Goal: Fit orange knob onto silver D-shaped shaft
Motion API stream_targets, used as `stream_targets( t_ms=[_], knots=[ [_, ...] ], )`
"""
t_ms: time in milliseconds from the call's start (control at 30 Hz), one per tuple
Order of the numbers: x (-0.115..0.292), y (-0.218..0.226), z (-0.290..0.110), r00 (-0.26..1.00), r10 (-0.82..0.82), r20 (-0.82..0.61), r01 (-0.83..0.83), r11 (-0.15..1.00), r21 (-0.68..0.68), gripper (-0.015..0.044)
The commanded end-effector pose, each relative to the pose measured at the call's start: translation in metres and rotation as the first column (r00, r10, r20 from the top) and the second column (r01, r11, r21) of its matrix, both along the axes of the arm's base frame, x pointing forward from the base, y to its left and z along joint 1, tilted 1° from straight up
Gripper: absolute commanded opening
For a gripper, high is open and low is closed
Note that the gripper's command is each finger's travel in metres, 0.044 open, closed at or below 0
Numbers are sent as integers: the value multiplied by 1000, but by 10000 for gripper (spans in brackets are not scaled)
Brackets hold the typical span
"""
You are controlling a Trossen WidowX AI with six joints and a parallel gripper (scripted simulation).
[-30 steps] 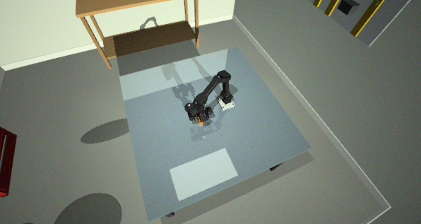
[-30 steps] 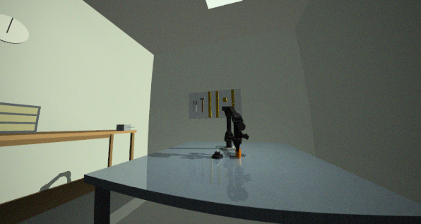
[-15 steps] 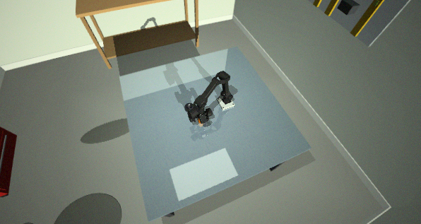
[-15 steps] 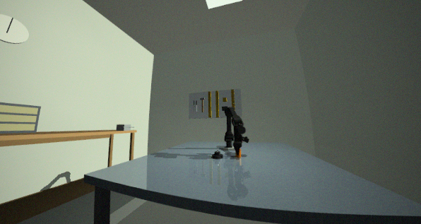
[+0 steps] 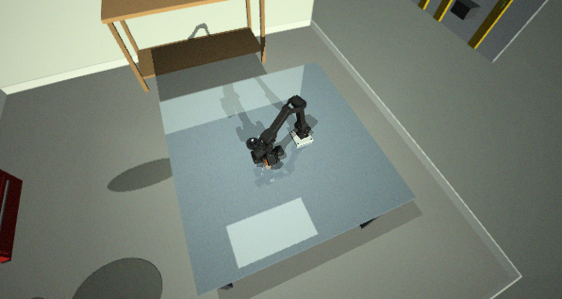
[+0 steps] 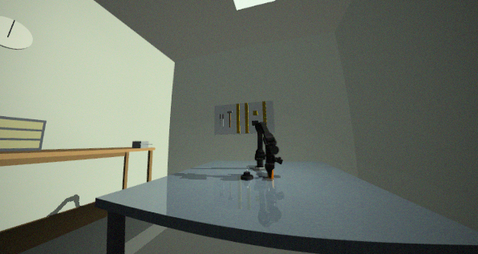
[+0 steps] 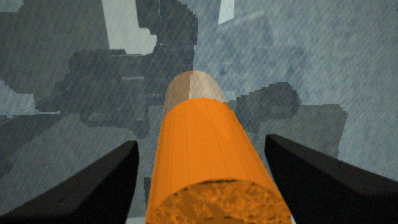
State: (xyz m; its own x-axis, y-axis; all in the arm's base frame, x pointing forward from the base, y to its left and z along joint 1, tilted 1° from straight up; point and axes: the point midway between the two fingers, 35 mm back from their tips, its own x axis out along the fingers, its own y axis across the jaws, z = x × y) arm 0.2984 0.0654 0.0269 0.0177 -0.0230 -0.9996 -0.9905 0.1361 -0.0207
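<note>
The orange knob (image 7: 210, 150) (image 6: 272, 174) stands upright on the grey table (image 5: 339, 185) (image 6: 329, 201), a tall cylinder seen from above in the wrist view. My gripper (image 7: 202, 146) (image 5: 267, 159) (image 6: 271, 168) is lowered around it, with one black finger on each side. A gap shows between each finger and the knob, so the gripper is open and not touching it. The dark round pedestal (image 6: 247, 176) sits on the table a little to the left of the knob in the exterior view. Its shaft is too small to make out.
The arm's base (image 5: 302, 139) is bolted near the table's middle. A wooden bench (image 5: 179, 3) (image 6: 72, 154) stands against the pale wall beyond the table. A red cabinet (image 5: 7, 213) is at the far left on the floor.
</note>
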Motion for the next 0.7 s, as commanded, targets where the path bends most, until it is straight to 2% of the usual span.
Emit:
stream_targets(
  t_ms=[0,33,200,367,667],
  knots=[
    [0,0,-1,1000,4,-1,-4,1000,3,177],
    [0,0,-1,1000,4,-1,-4,1000,3,151],
    [0,0,-1,1000,4,-1,-4,1000,3,118],
    [0,1,2,1000,1,-3,-1,1000,4,0],
    [5,2,26,1000,-2,-5,2,1000,5,0]
  ],
)
